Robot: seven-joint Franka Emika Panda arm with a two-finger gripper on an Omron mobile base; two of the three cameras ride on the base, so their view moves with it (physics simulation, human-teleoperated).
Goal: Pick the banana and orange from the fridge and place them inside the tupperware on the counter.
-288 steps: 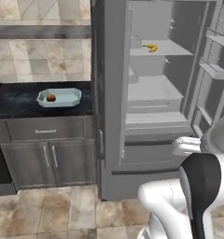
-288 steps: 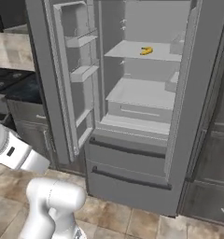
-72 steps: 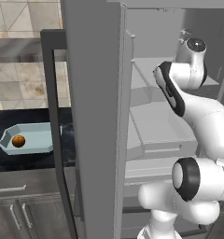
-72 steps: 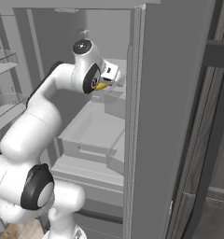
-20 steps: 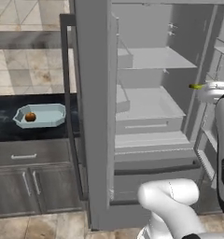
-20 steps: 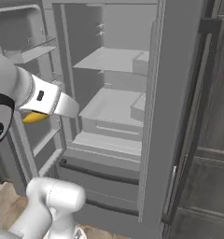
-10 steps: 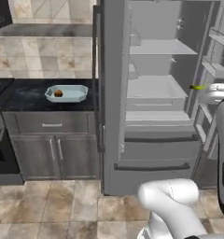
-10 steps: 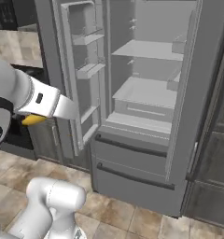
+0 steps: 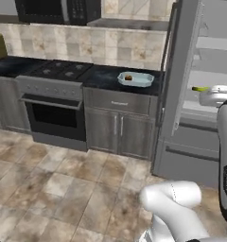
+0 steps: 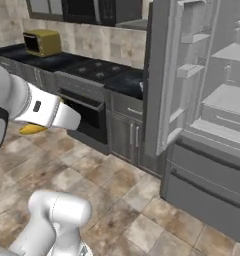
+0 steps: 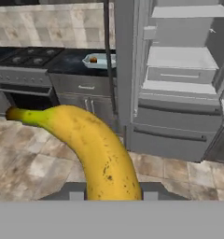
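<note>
My gripper [image 11: 111, 192] is shut on the yellow banana [image 11: 100, 149], which fills the lower middle of the hand view. At the right edge of the left base view the gripper [image 9: 206, 92] holds the banana [image 9: 199, 89] in front of the open fridge [image 9: 214, 56]. The banana [image 10: 32, 129] also hangs under my wrist at the left of the right base view. The pale tupperware [image 9: 135, 79] rests on the black counter [image 9: 103, 74] beside the fridge door, with the orange [image 9: 128, 77] inside it. Tupperware [image 11: 101, 60] and orange [image 11: 93, 59] lie ahead and far off in the hand view.
A gas stove with an oven [image 9: 51, 101] stands left of the counter, and a microwave [image 9: 56, 10] hangs above it. The open fridge door [image 9: 174, 80] stands edge-on between my gripper and the tupperware. A yellow toaster [image 10: 42, 42] sits far left. Tiled floor [image 9: 63, 179] spreads in front.
The whole picture has shifted, so the base has moved back and turned left: stove and counter now show. The banana stays in the shut gripper.
</note>
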